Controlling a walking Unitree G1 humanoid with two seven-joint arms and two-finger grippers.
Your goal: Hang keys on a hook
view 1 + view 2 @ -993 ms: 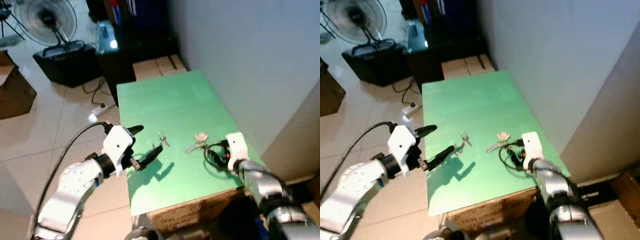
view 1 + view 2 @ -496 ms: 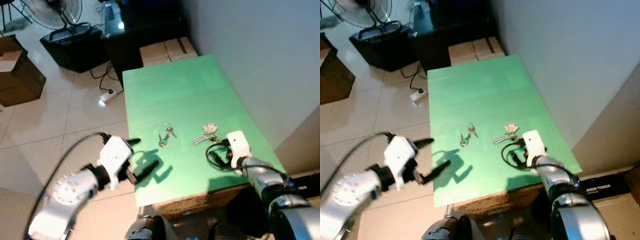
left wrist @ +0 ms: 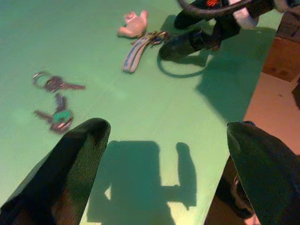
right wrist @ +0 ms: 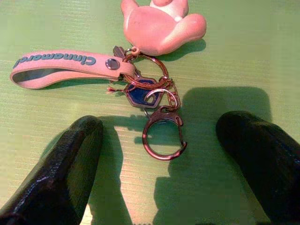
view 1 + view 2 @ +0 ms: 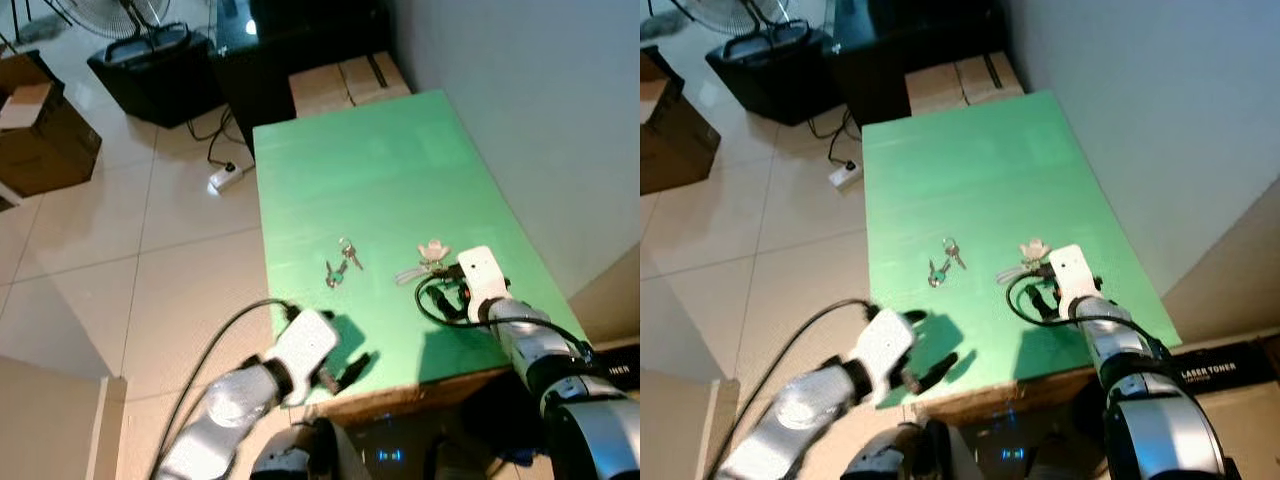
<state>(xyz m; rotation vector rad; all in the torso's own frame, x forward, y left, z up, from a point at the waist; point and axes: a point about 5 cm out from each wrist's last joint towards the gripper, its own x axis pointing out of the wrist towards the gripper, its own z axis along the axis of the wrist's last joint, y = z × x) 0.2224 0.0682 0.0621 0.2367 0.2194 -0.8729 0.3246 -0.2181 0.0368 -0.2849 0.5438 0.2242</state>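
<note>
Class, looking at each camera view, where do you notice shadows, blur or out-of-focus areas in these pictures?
Left wrist view: the small keys are smeared, and a hard gripper shadow falls on the green table. Right wrist view: the keychain is sharp, while the near black fingers are soft and cast dark shadows. Left eye view: the left gripper looks slightly blurred.

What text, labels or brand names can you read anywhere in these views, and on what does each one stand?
"cinnamoroll", approximately: raised letters on the pink rubber strap of the keychain with the pink smooth charm, seen upside down; the middle letters are unclear.
"LASER TONER": white print on the black box on the floor beside the green table; the smaller line beneath is too small to read.
Nothing readable on the loose metal keys.
</note>
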